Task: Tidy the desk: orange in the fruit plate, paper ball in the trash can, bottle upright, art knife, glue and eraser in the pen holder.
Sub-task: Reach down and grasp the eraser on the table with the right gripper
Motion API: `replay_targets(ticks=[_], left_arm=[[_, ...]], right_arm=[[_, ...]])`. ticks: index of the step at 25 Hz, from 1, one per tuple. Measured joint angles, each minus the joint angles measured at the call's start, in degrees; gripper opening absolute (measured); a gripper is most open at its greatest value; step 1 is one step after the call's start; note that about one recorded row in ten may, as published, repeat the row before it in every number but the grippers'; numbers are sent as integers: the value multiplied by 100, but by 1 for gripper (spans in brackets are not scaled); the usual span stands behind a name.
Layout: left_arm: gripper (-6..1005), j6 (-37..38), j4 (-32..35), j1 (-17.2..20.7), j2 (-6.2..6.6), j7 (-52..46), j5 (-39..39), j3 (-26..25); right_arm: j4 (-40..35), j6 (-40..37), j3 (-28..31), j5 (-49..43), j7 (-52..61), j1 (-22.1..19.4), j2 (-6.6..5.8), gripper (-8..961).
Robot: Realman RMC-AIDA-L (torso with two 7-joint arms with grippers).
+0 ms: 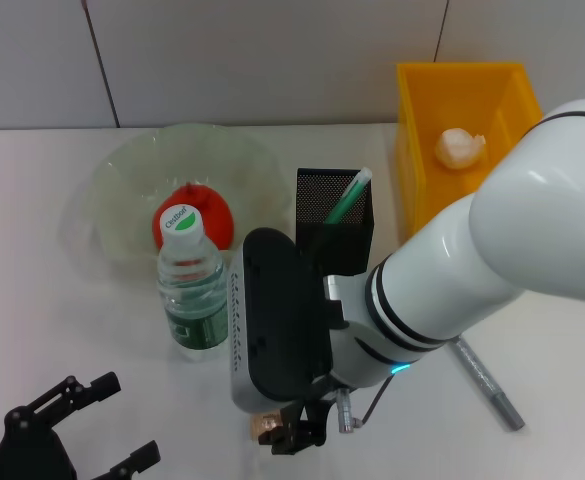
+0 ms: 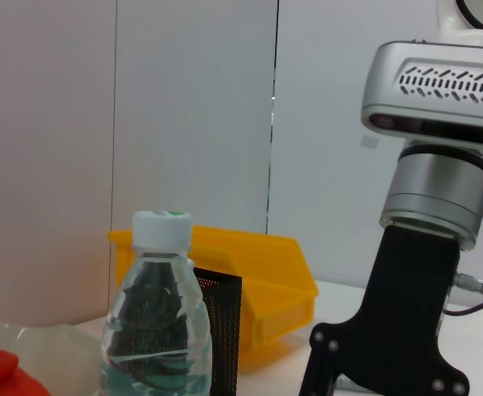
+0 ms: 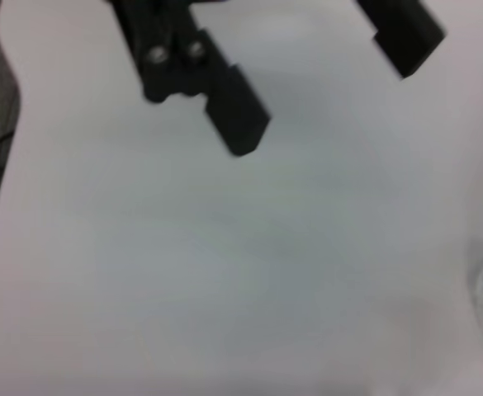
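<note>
Art knife [image 1: 488,385]: a slim, stiff, light-looking grey stick that lay flat on the worktop [image 1: 52,320] at the right, partly under the right forearm, best gripped across mid-handle since it would roll or slip. The right hand [image 3: 319,82] hung low near the front edge, fingers spread and empty; the left hand [image 1: 127,420] sat idle at the front left, also spread. Open worktop surrounded the knife, but the pen holder [image 1: 334,215] was narrow and already held a green pen [image 1: 348,197].

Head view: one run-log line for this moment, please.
bottle upright | orange in plate | paper ball in bin | right gripper open
</note>
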Motion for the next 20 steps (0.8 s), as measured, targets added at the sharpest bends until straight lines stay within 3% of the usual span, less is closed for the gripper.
replay_targets(ticks=[20], left_arm=[[815,19,-1,-64,7,0,6,19]], right_arm=[[-389,178,-31,156,57,166,3,547]])
